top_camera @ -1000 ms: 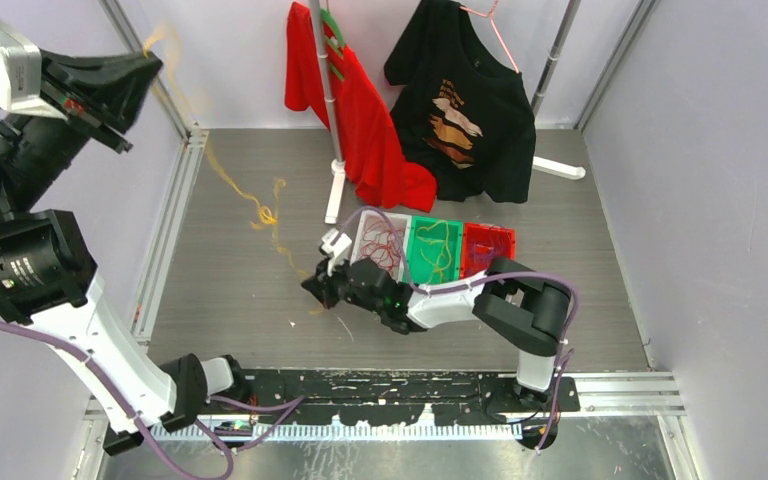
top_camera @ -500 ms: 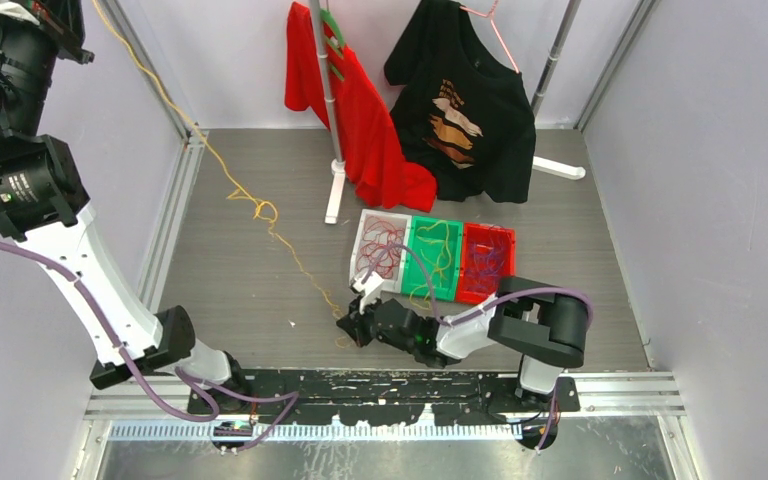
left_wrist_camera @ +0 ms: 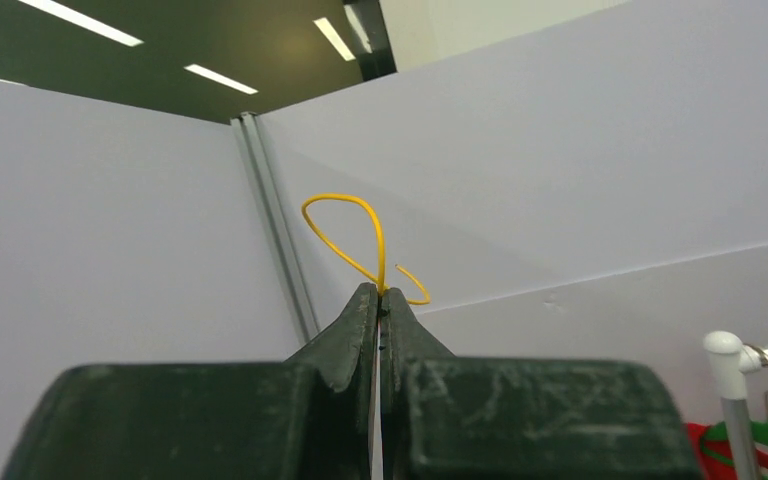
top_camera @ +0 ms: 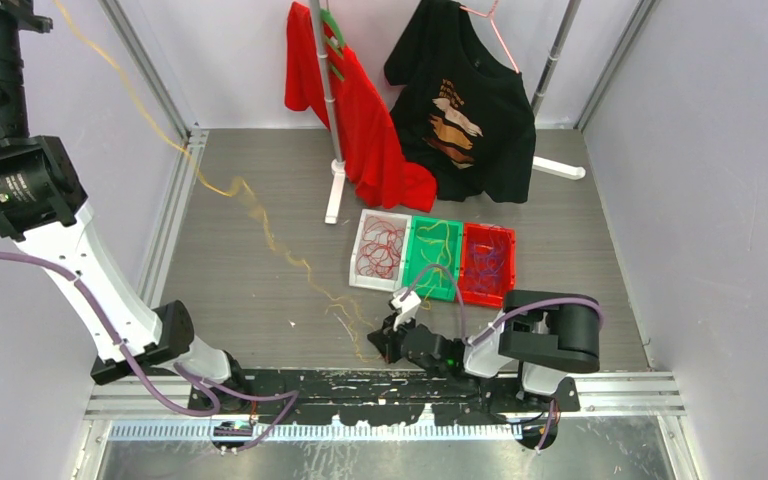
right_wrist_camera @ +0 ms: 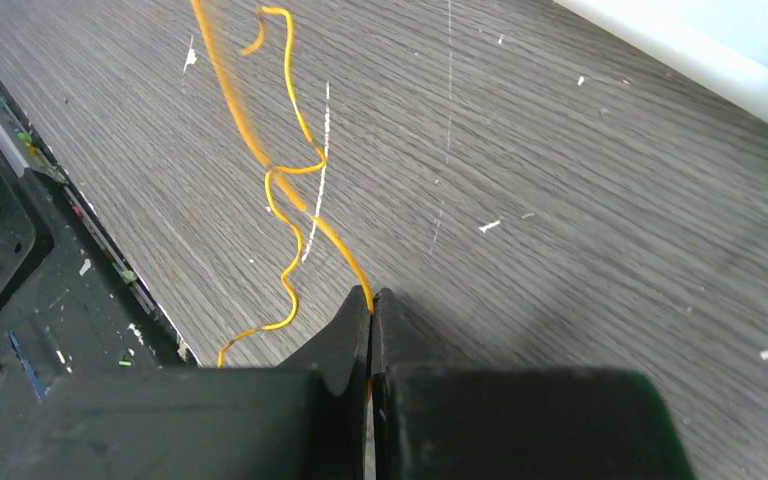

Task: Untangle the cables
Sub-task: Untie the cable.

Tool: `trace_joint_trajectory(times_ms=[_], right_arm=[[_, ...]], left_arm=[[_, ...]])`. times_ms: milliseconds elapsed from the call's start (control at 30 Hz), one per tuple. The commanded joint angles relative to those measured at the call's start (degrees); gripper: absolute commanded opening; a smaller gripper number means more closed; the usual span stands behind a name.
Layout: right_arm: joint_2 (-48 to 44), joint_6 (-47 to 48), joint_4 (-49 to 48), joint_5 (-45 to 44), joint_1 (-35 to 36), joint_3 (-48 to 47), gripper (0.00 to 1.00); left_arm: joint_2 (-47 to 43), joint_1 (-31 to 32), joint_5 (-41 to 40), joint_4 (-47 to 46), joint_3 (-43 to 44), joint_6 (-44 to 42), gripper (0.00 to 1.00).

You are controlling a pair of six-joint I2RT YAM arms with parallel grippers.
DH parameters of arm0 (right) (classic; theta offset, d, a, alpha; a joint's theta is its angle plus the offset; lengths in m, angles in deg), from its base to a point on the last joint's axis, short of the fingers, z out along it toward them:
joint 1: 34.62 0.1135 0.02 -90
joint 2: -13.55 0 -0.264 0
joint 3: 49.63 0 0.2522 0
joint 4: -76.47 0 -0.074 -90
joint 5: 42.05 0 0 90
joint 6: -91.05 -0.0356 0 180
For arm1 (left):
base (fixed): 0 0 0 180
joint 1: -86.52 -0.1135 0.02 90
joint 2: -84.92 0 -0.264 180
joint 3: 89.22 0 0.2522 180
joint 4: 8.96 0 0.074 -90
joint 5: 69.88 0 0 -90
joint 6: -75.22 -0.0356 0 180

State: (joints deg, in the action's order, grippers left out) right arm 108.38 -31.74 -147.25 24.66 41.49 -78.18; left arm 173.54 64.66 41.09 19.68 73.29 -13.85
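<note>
At the left pincer [left_wrist_camera: 380,300]: closed tight, tips pinching the yellow cable [left_wrist_camera: 343,222], with a small loop and a short free end poking out just above them. Held high against lilac wall panels [left_wrist_camera: 110,220]. Off to its right, the top of a white rack pole [left_wrist_camera: 728,365].

At the right pincer [right_wrist_camera: 372,300]: also closed tip to tip, gripping the same yellow cable low over the grey table [right_wrist_camera: 580,200]. Just ahead of the tips, a kink with the wire crossed over itself. To their left, a wavy slack stretch lying on the table, close to the black base plate [right_wrist_camera: 20,290].

From above, between the two pincers: strung in a long slanting line from the top left corner down across the table to the right pincer [top_camera: 388,343], blurred along much of its length.

Ahead of the right pincer and slightly to its right, close by, a three-part tray [top_camera: 356,262]: red cables [top_camera: 380,248] in the white part, yellow strands [top_camera: 438,245] in the green, purple cables [top_camera: 487,260] in the red. Over the tray's near edge, a loop of the arm's own lilac hose [top_camera: 430,272]. Farther ahead, the rack foot [top_camera: 334,195], a red shirt [top_camera: 365,120] and a black shirt [top_camera: 475,120], well apart from the stretched cable.
</note>
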Motion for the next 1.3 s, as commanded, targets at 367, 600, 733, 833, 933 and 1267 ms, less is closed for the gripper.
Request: trace_joint_trajectory(times_ms=[367,600,733,833,933,1267], right_arm=[[-6.84,0.11,1.70,-4.76,2.54,0.38,0.01],[-25.44,11.18,28.89,-0.38,-0.34,-21.07,0.01],[-30.54,13.46,41.50,3.17,-5.51,-31.26,0.01],[-32.87,15.31,48.40,6.22,-9.04,-37.10,0.01],[-33.69,16.15,56.13,8.61,-12.49,-42.61,0.01],[-35.79,12.88,69.09,13.59,-20.71,-49.11,0.01]], left_arm=[[-2.70,-0.10,-1.76,-8.45,-4.67,3.56,0.00],[-21.16,-0.11,16.52,-7.96,-37.33,5.73,0.00],[-28.86,-0.11,21.50,-5.65,-52.25,2.45,0.00],[-31.97,-0.10,25.21,-1.19,-58.01,0.17,0.00],[-33.41,-0.15,27.58,3.47,-61.65,-1.25,0.00],[-37.18,-0.12,31.55,10.87,-70.96,-4.44,0.00]])
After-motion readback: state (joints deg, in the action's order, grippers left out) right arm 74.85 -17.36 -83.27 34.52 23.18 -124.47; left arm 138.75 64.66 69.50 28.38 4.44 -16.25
